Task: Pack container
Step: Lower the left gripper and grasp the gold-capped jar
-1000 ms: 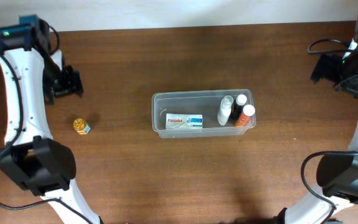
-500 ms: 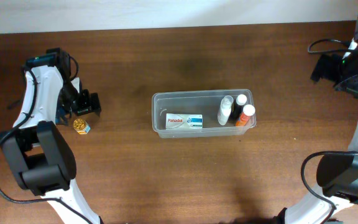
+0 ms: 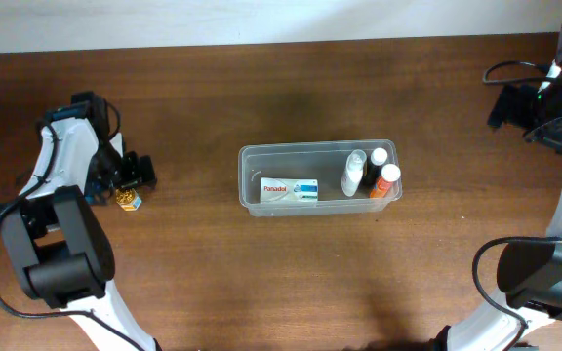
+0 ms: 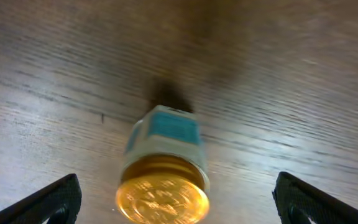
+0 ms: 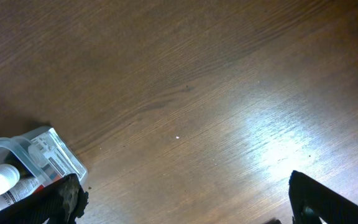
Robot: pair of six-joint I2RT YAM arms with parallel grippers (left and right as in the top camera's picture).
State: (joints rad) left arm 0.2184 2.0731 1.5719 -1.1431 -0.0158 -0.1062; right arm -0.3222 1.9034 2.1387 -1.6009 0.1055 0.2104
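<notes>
left tool spread beside gold-lidded jar | right tool spread | container well apart from both

Overhead straight down; left wrist close on jar; right wrist shares container.

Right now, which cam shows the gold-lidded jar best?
Left wrist: the jar fills mid-frame, with its gold lid and blue label clear. Overhead shows it only as a tiny gold dot at far left. Right wrist doesn't show it at all.
</notes>
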